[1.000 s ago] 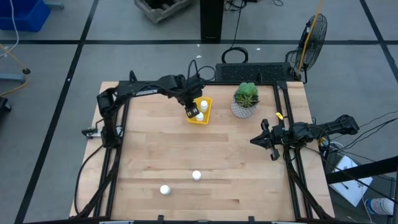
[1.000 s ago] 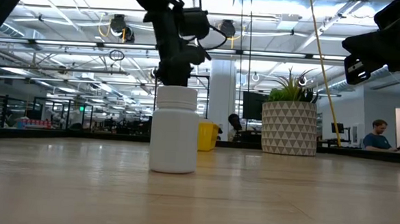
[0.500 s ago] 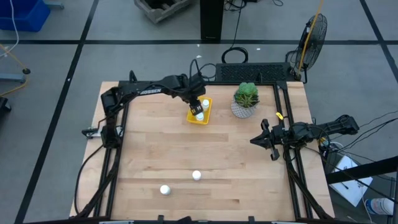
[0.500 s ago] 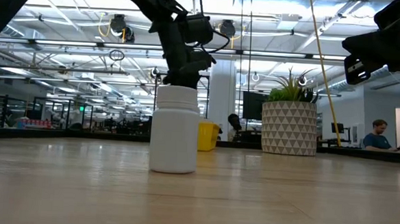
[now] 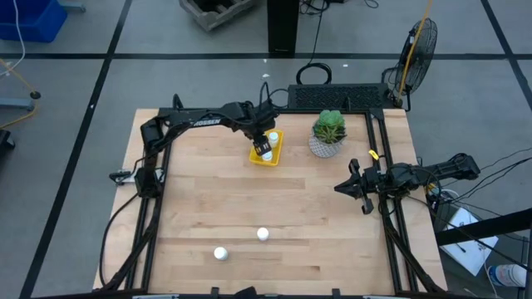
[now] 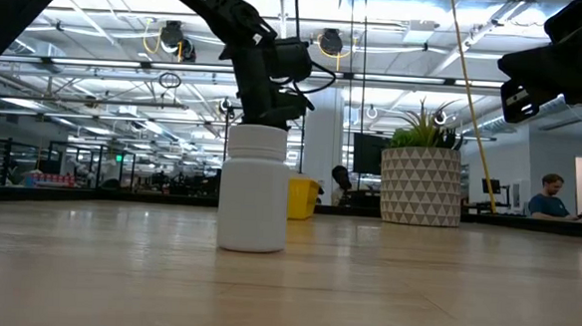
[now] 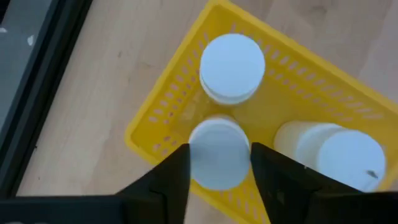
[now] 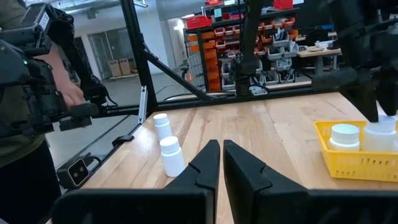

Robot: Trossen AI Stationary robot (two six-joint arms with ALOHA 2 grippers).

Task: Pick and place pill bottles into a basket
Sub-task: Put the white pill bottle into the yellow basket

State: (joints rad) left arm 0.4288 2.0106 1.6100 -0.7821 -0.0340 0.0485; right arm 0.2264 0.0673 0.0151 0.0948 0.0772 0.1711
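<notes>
The yellow tray (image 5: 278, 151) stands on the table at the far middle; it also shows in the left wrist view (image 7: 149, 127). My left gripper (image 5: 263, 147) is over the tray, partly open around a white pill bottle (image 7: 217, 149). Two more bottles are in the tray: both upright (image 7: 232, 67). Two bottles (image 5: 263, 234) (image 5: 220, 253) stand on the table near its near edge. My right gripper (image 5: 363, 189) waits shut at the table's right side. My left gripper has the bottle's round side (image 7: 195, 155) between its two fingers (image 7: 177, 171), one on each side, just under the cap. The fingers come from above, pointing down. The bottle is upright inside the tray's walls; whether its bottom rests on the tray floor cannot be told.
A white patterned pot with a green plant (image 5: 328, 137) stands just right of the tray. In the low view one table bottle (image 6: 255, 188) stands close, in front of the tray (image 6: 302, 199). Bare wood lies between the tray and the two near bottles.
My left gripper has moved a little down over the tray, with the bottle still between its fingers. The right arm has kept still.
</notes>
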